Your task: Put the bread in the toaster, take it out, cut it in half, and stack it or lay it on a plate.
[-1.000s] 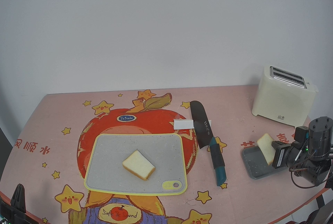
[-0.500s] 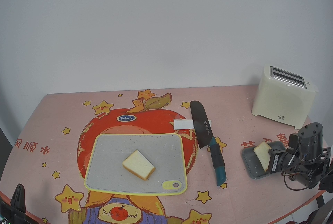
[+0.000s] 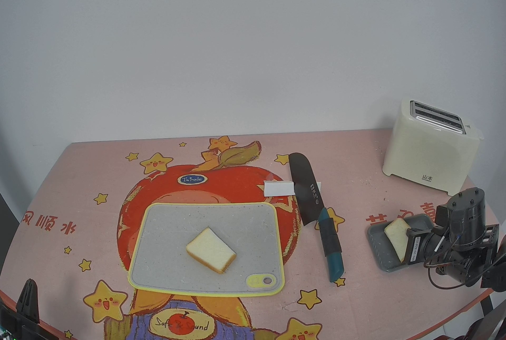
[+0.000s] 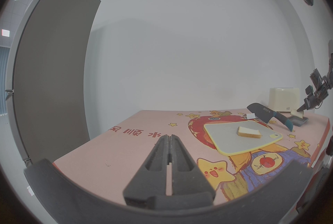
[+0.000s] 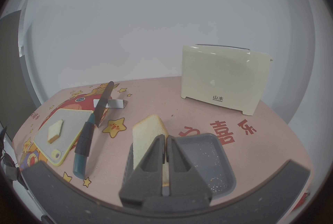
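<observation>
One half slice of bread [image 3: 211, 250] lies flat on the grey cutting board [image 3: 158, 230]. A second half slice [image 3: 397, 238] stands tilted on edge in the small grey plate [image 3: 380, 253] at the right, with my right gripper [image 3: 409, 247] shut on it. In the right wrist view the slice [image 5: 147, 138] rises beside the closed fingers [image 5: 152, 162] over the plate [image 5: 208, 158]. The cream toaster [image 3: 431, 146] stands behind the plate, slots empty. My left gripper [image 4: 169, 162] is shut on nothing, low at the table's near left corner.
A black knife with a teal handle [image 3: 316, 209] lies between the board and the plate, blade on a small white card [image 3: 278, 189]. The table's right edge runs close behind the right arm. Bare tabletop lies left of the board.
My right gripper has come down with the half slice, from above the grey plate into it. The left arm and the other things have not moved.
</observation>
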Controlling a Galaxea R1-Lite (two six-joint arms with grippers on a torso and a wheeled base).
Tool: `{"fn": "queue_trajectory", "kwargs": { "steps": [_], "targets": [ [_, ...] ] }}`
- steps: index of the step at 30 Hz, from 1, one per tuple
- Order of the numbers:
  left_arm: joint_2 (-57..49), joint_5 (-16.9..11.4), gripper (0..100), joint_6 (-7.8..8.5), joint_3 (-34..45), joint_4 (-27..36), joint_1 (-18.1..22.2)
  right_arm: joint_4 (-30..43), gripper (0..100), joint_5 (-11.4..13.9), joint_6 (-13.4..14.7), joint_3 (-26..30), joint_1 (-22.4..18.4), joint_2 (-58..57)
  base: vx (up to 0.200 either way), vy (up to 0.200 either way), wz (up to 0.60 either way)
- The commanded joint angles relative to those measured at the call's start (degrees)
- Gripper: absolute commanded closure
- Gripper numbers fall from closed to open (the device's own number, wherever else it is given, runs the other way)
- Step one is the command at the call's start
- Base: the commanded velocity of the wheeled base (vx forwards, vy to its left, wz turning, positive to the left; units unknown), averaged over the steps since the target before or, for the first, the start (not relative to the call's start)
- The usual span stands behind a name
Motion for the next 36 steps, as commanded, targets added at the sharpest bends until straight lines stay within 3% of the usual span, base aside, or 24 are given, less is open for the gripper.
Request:
{"fn": "queue_trajectory", "kwargs": {
  "steps": [1,21,22,36],
  "targets": [
    [-0.93,0.00,100,0.00,1.01,-0.01,0.00,0.12,100,-0.16,0.29,0.04,0.05,0.40,0.000,0.000,0.00],
    [-0.93,0.00,100,0.00,1.01,-0.01,0.00,0.21,100,-0.78,0.29,0.13,0.05,0.58,0.000,0.000,0.00],
    [-0.93,-0.09,100,0.00,1.01,-0.01,0.00,0.21,0,-0.87,0.38,0.13,0.05,0.58,0.000,0.000,0.00],
    [-0.93,-0.09,100,0.00,1.01,-0.01,0.00,0.21,0,-1.31,0.29,0.13,0.49,0.40,0.000,0.000,0.00]
  ]
}}
